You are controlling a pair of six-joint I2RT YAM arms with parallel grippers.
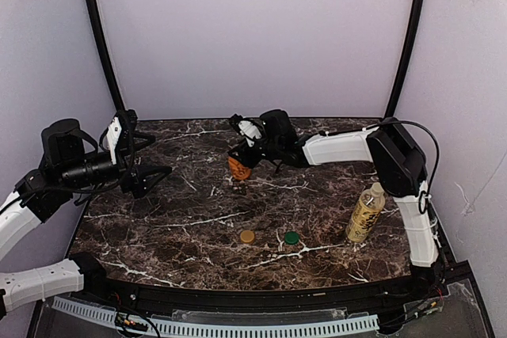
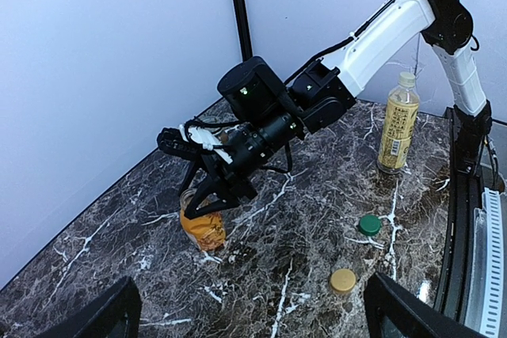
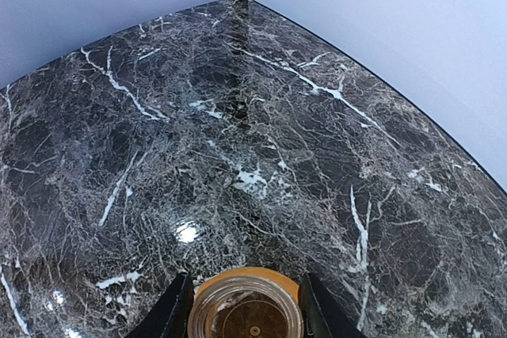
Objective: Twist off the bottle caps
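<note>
Clearly capless (orange bottle (image 3: 247,318)); right gripper (image 3: 244,294) clasping.

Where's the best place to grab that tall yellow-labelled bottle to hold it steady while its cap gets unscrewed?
Probably around the straight labelled body of the yellow-labelled bottle, coming in level from its left, the side toward the middle of the table. It stands upright, so that leaves the pale cap free above, and the right arm's link crowds its other side.

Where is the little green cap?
Top view: the green cap lies near the front of the table, between the yellow cap and the tall bottle.
</note>
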